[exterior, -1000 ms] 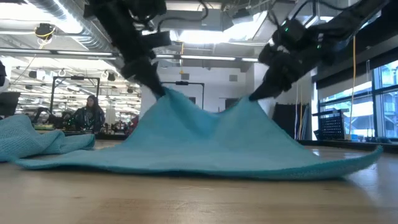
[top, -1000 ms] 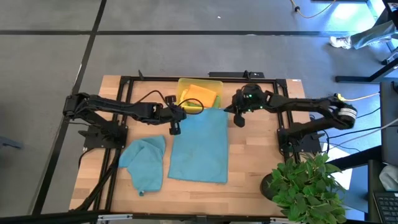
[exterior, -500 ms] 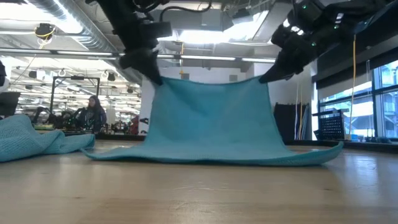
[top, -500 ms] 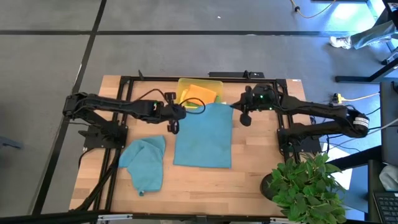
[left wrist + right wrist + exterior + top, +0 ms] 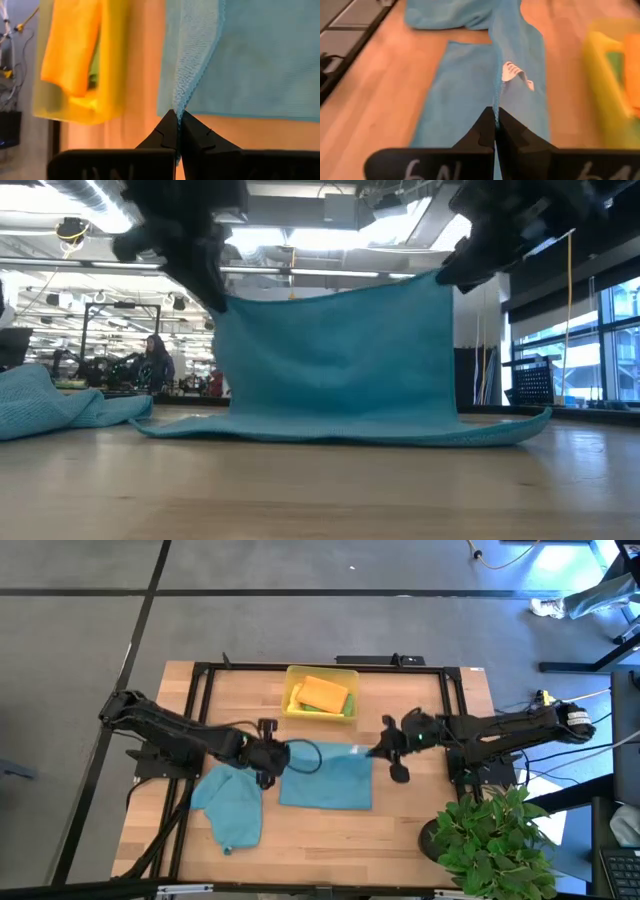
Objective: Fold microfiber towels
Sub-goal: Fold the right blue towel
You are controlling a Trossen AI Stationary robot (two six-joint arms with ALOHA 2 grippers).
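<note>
Teal towel (image 5: pixel 325 780) hangs between left tool (image 5: pixel 272 755), at 9 o'clock, and right tool (image 5: pixel 385 748), at 3 o'clock, each clenched on a corner to carry the raised edge over for folding.

White marks resembling "6N" are seen on the dark body of the right gripper (image 5: pixel 495 122); the small white tag (image 5: pixel 512 71) on the teal-blue microfiber towel (image 5: pixel 470 100) cannot be read.

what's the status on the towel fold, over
Left tool and right tool each shut on a corner of the teal towel, far edge lifted over its near half. Second teal towel crumpled alongside. Nothing in the way.
</note>
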